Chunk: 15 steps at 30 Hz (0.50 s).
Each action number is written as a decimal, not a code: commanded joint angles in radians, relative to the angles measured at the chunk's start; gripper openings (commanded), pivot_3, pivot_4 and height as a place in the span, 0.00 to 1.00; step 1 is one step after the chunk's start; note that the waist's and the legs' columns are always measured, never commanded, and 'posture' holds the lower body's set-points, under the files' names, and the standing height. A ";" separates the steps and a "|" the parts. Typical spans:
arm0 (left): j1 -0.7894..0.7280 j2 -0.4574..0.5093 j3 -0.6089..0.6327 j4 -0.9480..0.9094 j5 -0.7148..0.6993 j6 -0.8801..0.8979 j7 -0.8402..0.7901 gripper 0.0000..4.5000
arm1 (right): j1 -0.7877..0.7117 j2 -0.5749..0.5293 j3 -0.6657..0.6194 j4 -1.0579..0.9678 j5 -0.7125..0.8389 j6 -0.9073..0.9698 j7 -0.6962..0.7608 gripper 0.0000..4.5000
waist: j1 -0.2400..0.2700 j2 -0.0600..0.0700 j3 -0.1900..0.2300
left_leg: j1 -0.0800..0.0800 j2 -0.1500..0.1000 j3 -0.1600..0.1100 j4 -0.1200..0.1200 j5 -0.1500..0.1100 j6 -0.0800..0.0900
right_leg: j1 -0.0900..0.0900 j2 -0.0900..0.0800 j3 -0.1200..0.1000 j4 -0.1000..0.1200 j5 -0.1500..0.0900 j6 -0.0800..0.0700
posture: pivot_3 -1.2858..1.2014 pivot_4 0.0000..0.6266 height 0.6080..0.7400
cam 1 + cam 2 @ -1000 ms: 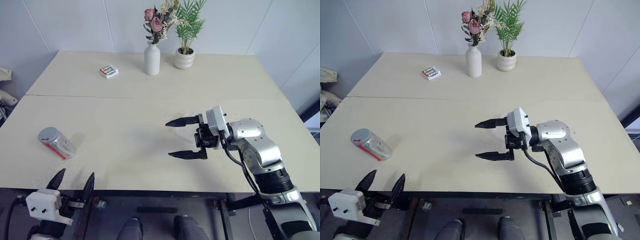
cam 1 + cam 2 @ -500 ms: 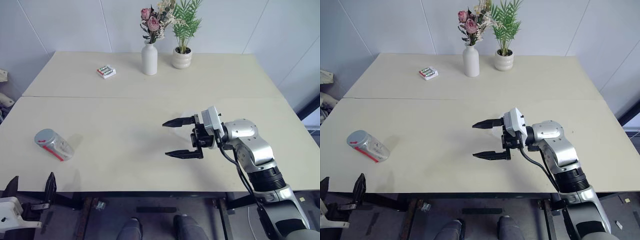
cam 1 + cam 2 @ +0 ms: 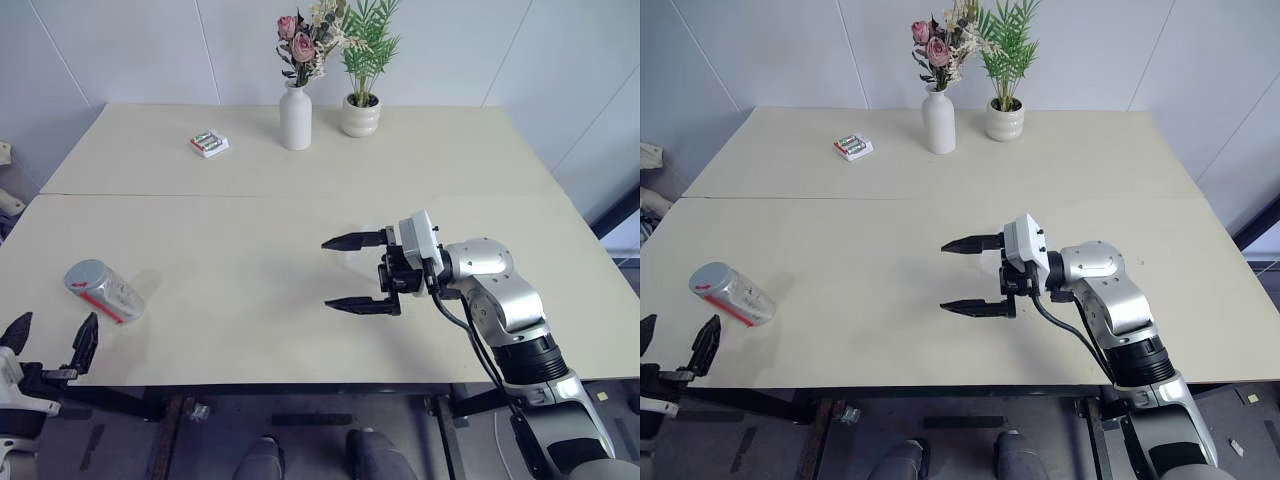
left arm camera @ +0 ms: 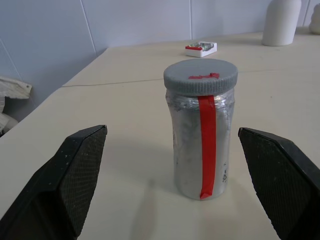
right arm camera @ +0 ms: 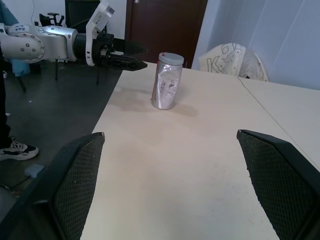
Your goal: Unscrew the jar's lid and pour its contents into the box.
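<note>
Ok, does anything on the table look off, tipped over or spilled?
Nothing stands out. The jar stands upright with its lid on and nothing spilled around it; the vase and plant pot stand upright too.

We find almost no legible text in these views. The jar [image 4: 201, 135] carries a plain red stripe down its side and a red smear on its lid [image 4: 201, 76], neither forming letters. The small white-and-red pack [image 3: 209, 143] near the table's [image 3: 300, 230] far edge shows markings too small for us to read. In the right wrist view, a crumpled pale sheet [image 5: 227, 60] beyond the table's edge bears dark marks resembling letters, which we cannot make out.
</note>
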 commanded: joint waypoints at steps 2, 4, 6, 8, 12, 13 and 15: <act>-0.045 0.023 -0.015 0.023 0.010 0.005 -0.015 1.00 | -0.001 0.001 -0.021 -0.048 0.018 0.000 -0.014 1.00 | 0.000 0.000 0.000 | 0.000 0.000 0.000 0.000 0.000 0.000 | 0.000 0.000 0.000 0.000 0.000 0.000 | 0.52 0.24 1.00; -0.074 0.026 -0.026 0.037 0.017 0.010 -0.012 1.00 | 0.000 0.002 -0.020 -0.055 0.018 0.003 -0.019 1.00 | 0.002 0.000 0.000 | 0.000 0.000 0.000 0.000 0.000 0.000 | 0.000 0.000 0.000 0.000 0.000 0.001 | 0.52 0.24 1.00; -0.099 0.028 -0.038 0.048 0.032 0.011 -0.006 1.00 | -0.002 0.003 -0.020 -0.052 0.018 0.003 -0.021 1.00 | 0.001 0.000 0.000 | 0.000 0.000 0.000 0.000 0.000 0.000 | 0.000 0.000 0.000 0.000 0.001 0.003 | 0.52 0.24 1.00; -0.134 0.033 -0.048 0.068 0.050 0.011 0.008 1.00 | -0.003 0.004 -0.020 -0.051 0.019 0.002 -0.023 1.00 | 0.001 0.000 0.000 | 0.000 0.000 0.000 0.000 0.000 0.000 | 0.000 0.000 0.000 0.000 0.002 0.003 | 0.52 0.24 1.00; -0.188 0.042 -0.064 0.103 0.067 0.014 0.007 1.00 | 0.000 0.004 -0.019 -0.061 0.019 0.004 -0.031 1.00 | 0.002 0.000 0.000 | 0.000 0.000 -0.001 0.000 0.000 0.000 | 0.000 0.000 -0.001 0.001 0.006 0.010 | 0.52 0.24 1.00; -0.198 0.043 -0.067 0.113 0.071 0.013 0.009 1.00 | 0.000 0.003 -0.019 -0.058 0.019 0.003 -0.031 1.00 | 0.002 0.000 0.000 | 0.000 0.000 -0.001 0.000 0.000 0.000 | 0.000 0.000 -0.001 0.001 0.008 0.014 | 0.52 0.24 1.00; -0.215 0.044 -0.071 0.128 0.078 0.012 0.012 1.00 | 0.001 0.002 -0.021 -0.059 0.018 0.002 -0.034 1.00 | 0.001 0.000 0.000 | 0.000 0.000 -0.001 0.000 0.000 -0.001 | 0.000 0.000 -0.001 0.000 0.008 0.014 | 0.52 0.24 1.00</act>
